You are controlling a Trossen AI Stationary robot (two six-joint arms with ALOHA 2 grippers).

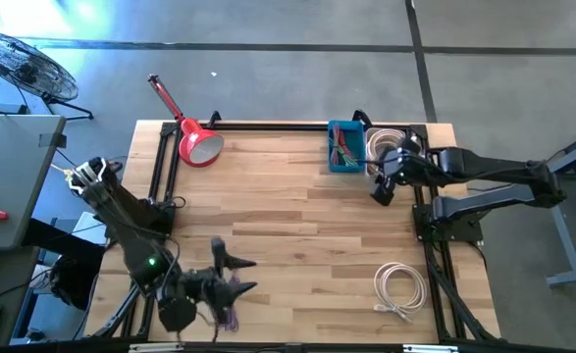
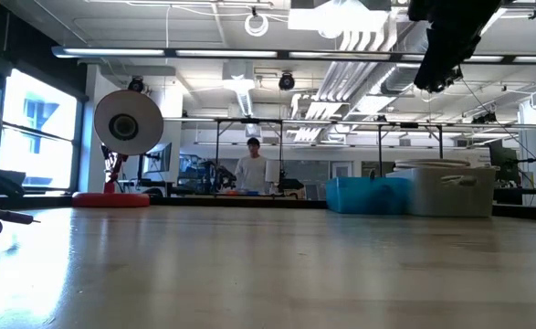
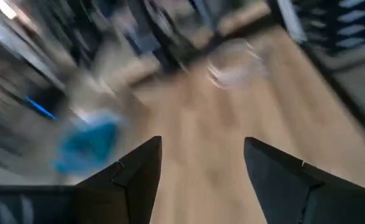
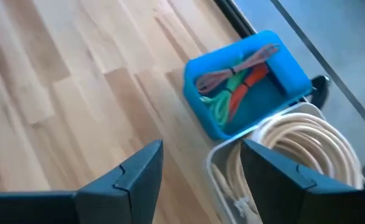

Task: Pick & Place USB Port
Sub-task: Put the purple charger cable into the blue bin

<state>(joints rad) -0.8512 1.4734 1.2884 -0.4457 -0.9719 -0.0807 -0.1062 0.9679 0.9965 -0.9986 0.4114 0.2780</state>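
Observation:
A coiled white cable (image 1: pixel 400 287) lies flat on the table near its right, near corner, and shows blurred in the left wrist view (image 3: pixel 235 64). A small bundle of purple cable (image 1: pixel 231 316) lies at the near edge, beside the left arm's wrist. My left gripper (image 1: pixel 246 275) (image 3: pixel 202 149) is open above the near left part of the table, pointing toward the right edge and holding nothing. My right gripper (image 1: pixel 379 194) (image 4: pixel 201 152) is open and empty, raised above the table just nearer than the blue bin (image 1: pixel 344 147) (image 4: pixel 247 81).
The blue bin holds coloured cables (image 4: pixel 232 84). Next to it, a clear container (image 1: pixel 393 145) (image 4: pixel 294 155) holds more white cable. A red desk lamp (image 1: pixel 197 142) stands at the far left. The bare wooden table top (image 1: pixel 307 226) spreads between the arms. A person (image 2: pixel 252 169) stands far behind the table.

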